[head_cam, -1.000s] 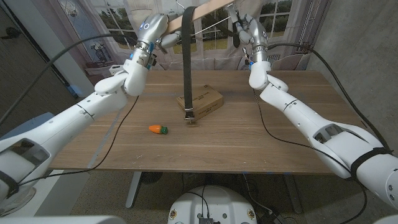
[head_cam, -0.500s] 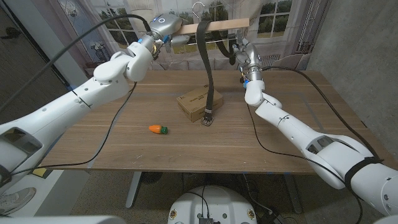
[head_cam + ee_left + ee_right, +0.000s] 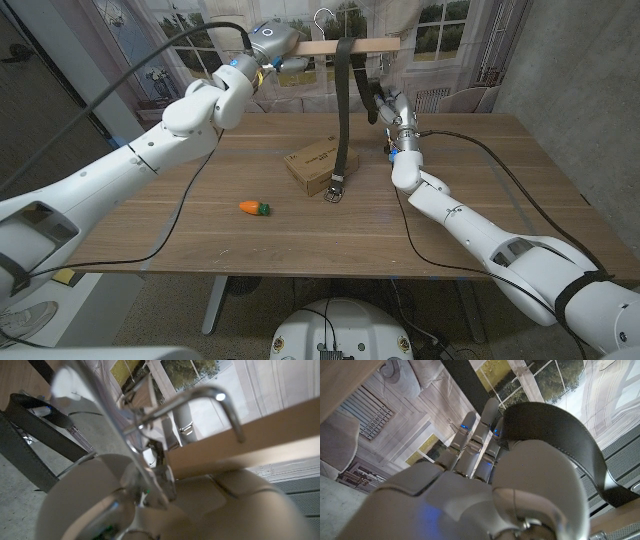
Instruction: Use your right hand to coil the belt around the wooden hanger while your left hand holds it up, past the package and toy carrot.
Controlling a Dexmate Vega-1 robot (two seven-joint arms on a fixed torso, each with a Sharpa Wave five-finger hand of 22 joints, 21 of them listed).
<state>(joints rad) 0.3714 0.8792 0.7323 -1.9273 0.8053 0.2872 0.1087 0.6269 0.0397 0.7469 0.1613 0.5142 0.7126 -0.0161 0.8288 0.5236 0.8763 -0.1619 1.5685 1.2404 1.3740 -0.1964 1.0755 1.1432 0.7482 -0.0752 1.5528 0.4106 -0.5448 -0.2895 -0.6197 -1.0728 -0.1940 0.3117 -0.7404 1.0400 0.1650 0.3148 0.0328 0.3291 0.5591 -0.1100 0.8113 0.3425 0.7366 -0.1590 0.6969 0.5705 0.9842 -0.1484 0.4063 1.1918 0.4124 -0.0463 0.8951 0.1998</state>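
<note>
Dark leather belt (image 3: pixel 345 110) hangs over the pale wooden hanger bar (image 3: pixel 350 46), its long axis running straight down, and its metal buckle end (image 3: pixel 334 190) hangs above the desk (image 3: pixel 470 190) just beside the brown cardboard package (image 3: pixel 310 166). A second, shorter length of the belt loops from the bar toward your right hand (image 3: pixel 388 103), which sits just beside the hanging strap on the robot's right and below the bar. In the right wrist view the belt curves across that hand's fingers (image 3: pixel 470 445), so it looks to have hold of the strap, though the exact grip is hard to read. Your left hand (image 3: pixel 270 45) grips the opposite end of the bar, fingers closed on it beside the metal hook (image 3: pixel 322 15), holding the bar roughly level. The next wrap, I judge, means drawing the strap's free end down from the bar, so keep the bar steady. The small orange toy carrot (image 3: pixel 255 208) lies well apart, nearer the left arm.
</note>
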